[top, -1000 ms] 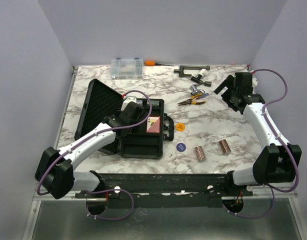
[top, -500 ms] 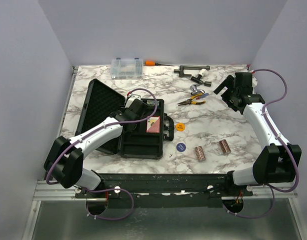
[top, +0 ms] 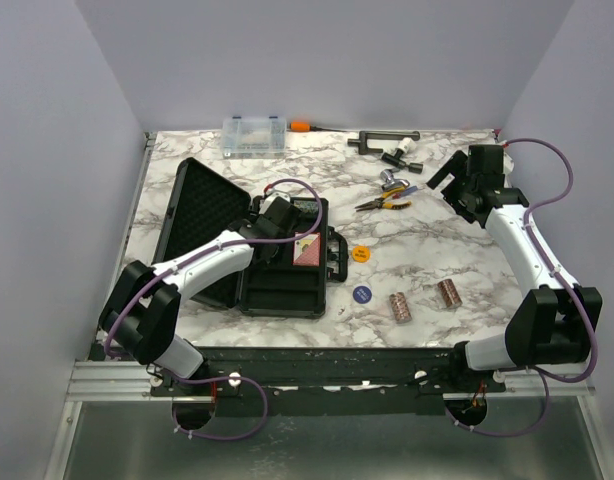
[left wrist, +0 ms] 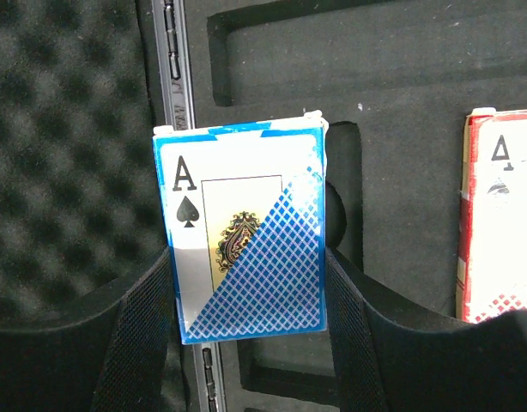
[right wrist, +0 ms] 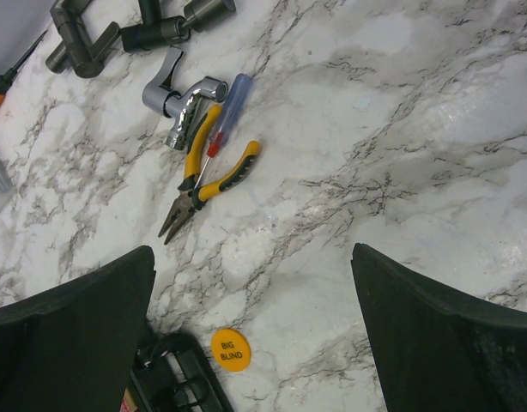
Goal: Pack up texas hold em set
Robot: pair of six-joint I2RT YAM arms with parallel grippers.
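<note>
1. Between the fingers (left wrist: 143,326) of the left hand (left wrist: 246,266): the blue deck (left wrist: 238,215), pinched by its long edges. The hand is closed to the deck's width. The deck hangs over the foam of the open case (top: 277,292), beside an empty cutout, and looks not yet seated.
2. Just right of that hand: the red deck (left wrist: 499,215), lying in the foam. I judge it packed.
3. Well right of that hand, outside the case on the surface (right wrist: 401,172): two chip rolls (top: 398,305), the orange disc (top: 360,253) and the blue disc (top: 362,294).
4. Progress, as I judge it: early. One deck is in and one is in hand. Rolls, discs and closing the lid remain.
5. Left arm: reaches forward from its base across the case, wrist bent, hand pointing down over the far half of the tray.
6. Right arm: extended to the far right, hand raised off the surface. The right hand (top: 447,183) is spread wide and holds nothing. Left of it lie yellow-handled pliers (right wrist: 203,184); the orange disc is towards its near side.
</note>
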